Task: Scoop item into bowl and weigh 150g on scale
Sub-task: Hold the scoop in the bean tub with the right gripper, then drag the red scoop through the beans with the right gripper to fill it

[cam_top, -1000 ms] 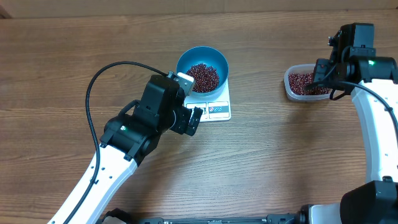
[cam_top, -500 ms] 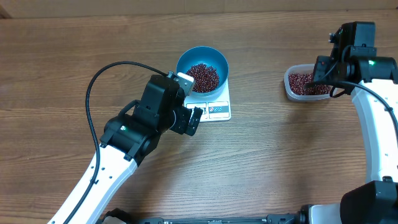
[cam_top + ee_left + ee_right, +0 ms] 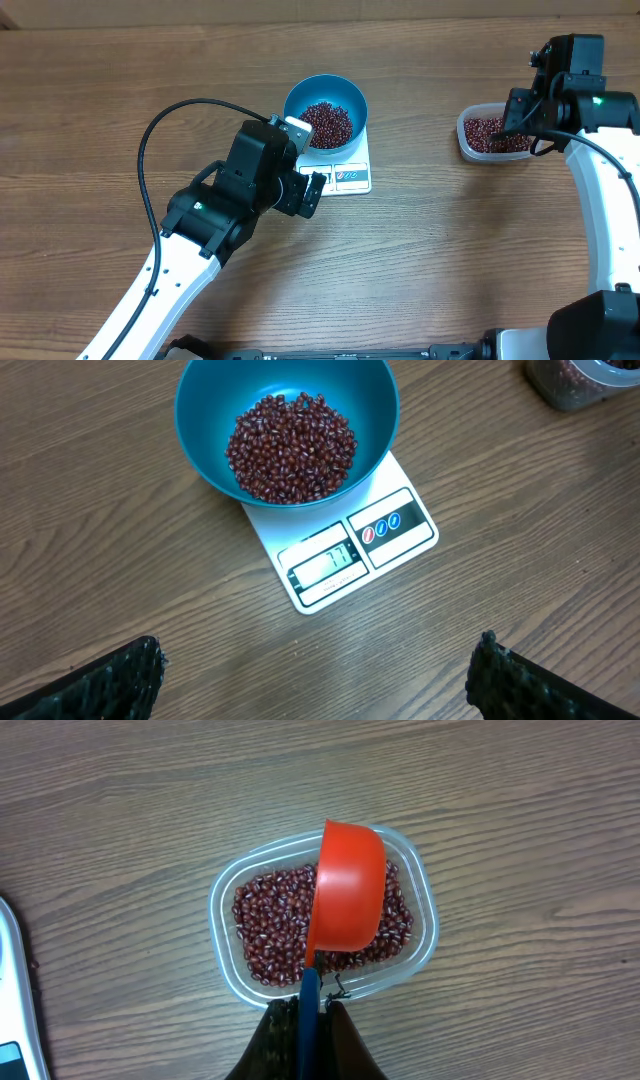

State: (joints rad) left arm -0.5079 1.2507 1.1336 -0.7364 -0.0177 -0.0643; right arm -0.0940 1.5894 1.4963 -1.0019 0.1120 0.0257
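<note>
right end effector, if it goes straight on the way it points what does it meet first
Probably the beans in the clear tub: the right end effector, shut on the red scoop, points down at them, scoop leading. How far above is unclear.

beans (image 3: pixel 328 123) in bowl (image 3: pixel 345 92), bowl on scale (image 3: pixel 352 176); tub (image 3: pixel 462 132) well apart to the right, scoop (image 3: pixel 350 890) over tub

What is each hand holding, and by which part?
The right hand grips the red scoop by its blue handle, over the clear tub. The left hand is open and holds nothing.
</note>
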